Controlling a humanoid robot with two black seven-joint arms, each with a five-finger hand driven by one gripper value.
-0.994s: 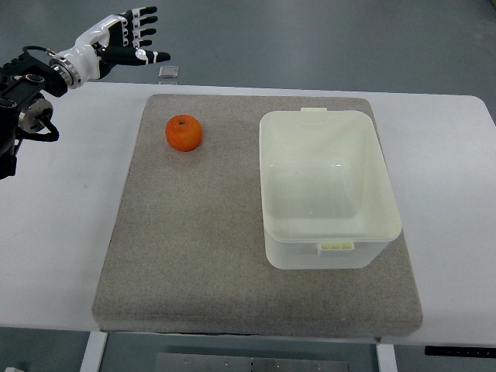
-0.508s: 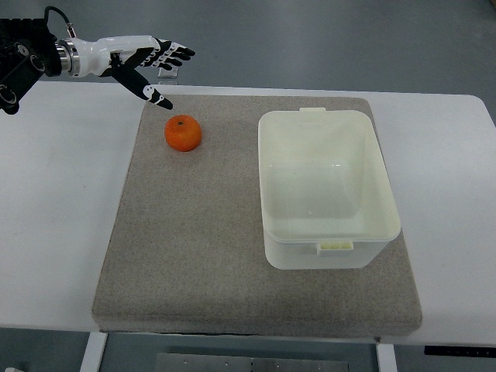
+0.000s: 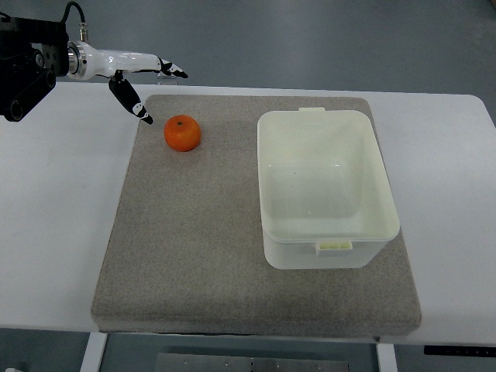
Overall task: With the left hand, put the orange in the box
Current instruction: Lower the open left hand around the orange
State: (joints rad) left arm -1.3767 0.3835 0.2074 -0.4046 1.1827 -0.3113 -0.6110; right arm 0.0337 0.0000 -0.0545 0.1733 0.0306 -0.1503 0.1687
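Note:
An orange (image 3: 183,133) lies on the grey mat (image 3: 201,232) near its far left corner. To its right stands an empty white plastic box (image 3: 328,186), open at the top. My left hand (image 3: 143,81) reaches in from the upper left and hovers above and to the left of the orange, apart from it. Its white and black fingers (image 3: 172,70) stretch out flat toward the right, while the thumb (image 3: 132,104) points down toward the mat's edge. The hand is open and holds nothing. The right arm does not show.
The mat lies on a white table (image 3: 62,217) whose far edge runs just behind the hand. A small clear object (image 3: 166,74) sits on that far edge, partly hidden by the fingers. Grey floor lies beyond.
My left hand turned from palm-facing to edge-on and dropped slightly toward the mat, its thumb now swung down left of the orange. The orange and box stayed put.

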